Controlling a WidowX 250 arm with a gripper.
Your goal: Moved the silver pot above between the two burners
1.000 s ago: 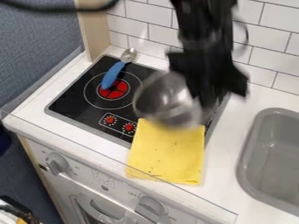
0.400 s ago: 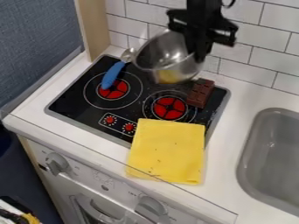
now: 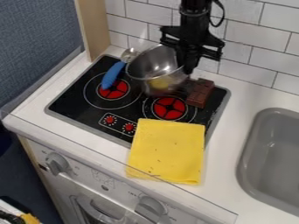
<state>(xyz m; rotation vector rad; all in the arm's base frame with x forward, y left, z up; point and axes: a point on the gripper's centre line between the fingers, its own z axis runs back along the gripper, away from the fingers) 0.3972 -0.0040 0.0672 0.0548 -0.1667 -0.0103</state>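
Left of the tool lies a blue-handled metal spoon; next, a round, shiny silver pot, its right rim pinched between the tool's closed fingers. Below spreads a flat yellow cloth; just right, a ridged brown block; farther right, a smooth grey sink.

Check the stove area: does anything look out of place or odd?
Loose things lie on the stove: a spoon on the left burner and a brown bar by the right burner. The cloth lies across the stove's front edge, with dark specks on it. The pot looks undamaged.
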